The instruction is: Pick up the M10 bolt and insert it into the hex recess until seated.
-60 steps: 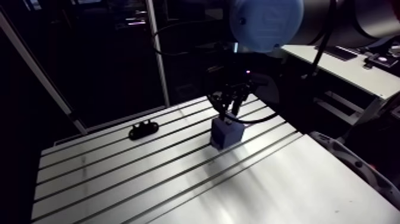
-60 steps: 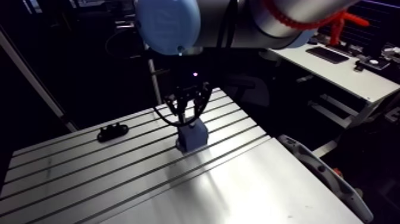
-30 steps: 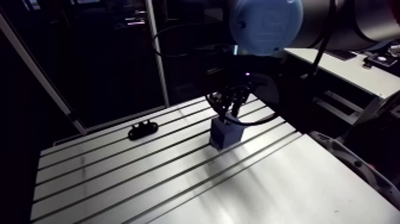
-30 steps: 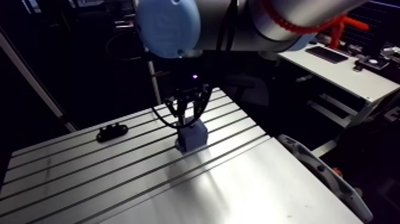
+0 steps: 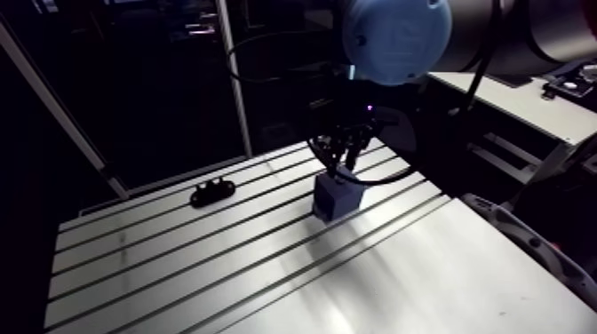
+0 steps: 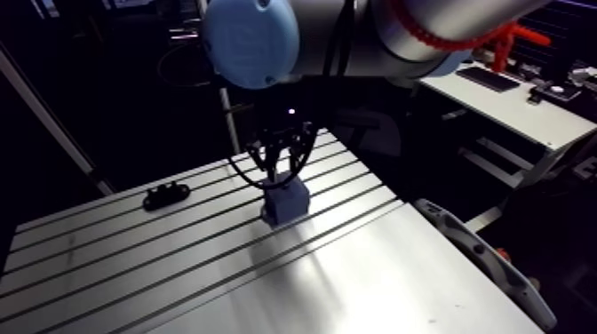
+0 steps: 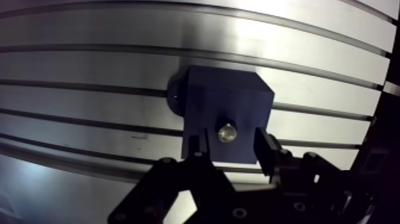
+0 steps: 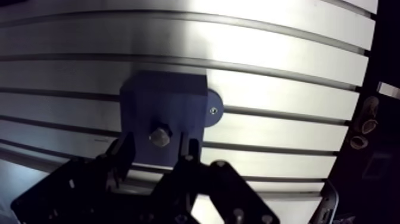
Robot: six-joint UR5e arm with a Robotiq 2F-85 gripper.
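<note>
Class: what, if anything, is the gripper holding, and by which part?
Nothing is held. The gripper is open, standing either side of the bolt without touching it; the bolt sits in the blue block.

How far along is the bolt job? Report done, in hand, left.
Done: the shiny metal bolt stands in the dark-blue block on the slotted aluminium table. In hand: nothing; the black two-finger gripper straddles it, open. Left: confirm seating, which I cannot judge; withdraw.
</note>
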